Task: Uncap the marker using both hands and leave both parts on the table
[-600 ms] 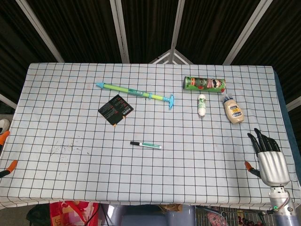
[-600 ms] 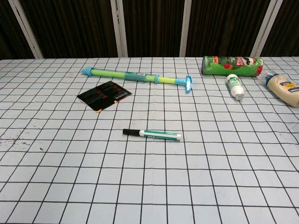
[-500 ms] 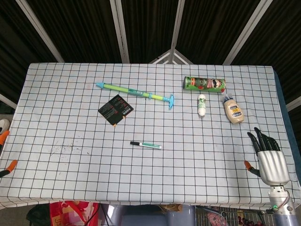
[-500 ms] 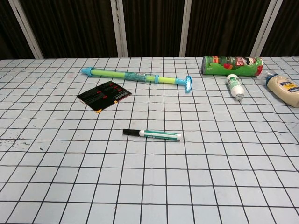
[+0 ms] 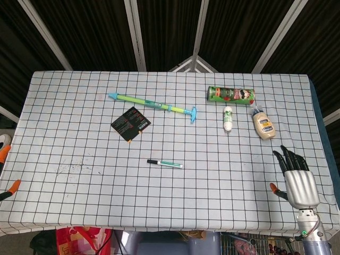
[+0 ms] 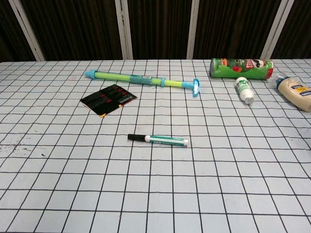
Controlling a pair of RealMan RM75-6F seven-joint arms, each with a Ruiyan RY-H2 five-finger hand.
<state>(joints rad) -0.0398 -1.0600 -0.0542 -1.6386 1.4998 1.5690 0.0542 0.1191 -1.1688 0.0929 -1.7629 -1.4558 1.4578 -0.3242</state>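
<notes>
The marker (image 5: pixel 166 163) lies flat near the middle of the table, its black cap pointing left and its green-and-white barrel to the right; in the chest view the marker (image 6: pixel 159 140) shows the same way. My right hand (image 5: pixel 295 178) hovers at the table's right front edge, far right of the marker, fingers straight and spread, holding nothing. Of my left hand (image 5: pixel 6 170) only two orange fingertips show at the far left edge of the head view, apart from each other with nothing between them. Neither hand appears in the chest view.
A long blue-green toy syringe (image 5: pixel 153 104) and a black card (image 5: pixel 130 123) lie behind the marker. At the back right are a green chips can (image 5: pixel 231 95), a small white bottle (image 5: pixel 228 118) and a squeeze bottle (image 5: pixel 264 125). The checked tablecloth (image 5: pixel 79 159) covers the table.
My right hand has shifted a little to the left over the table edge. The marker has not moved.
</notes>
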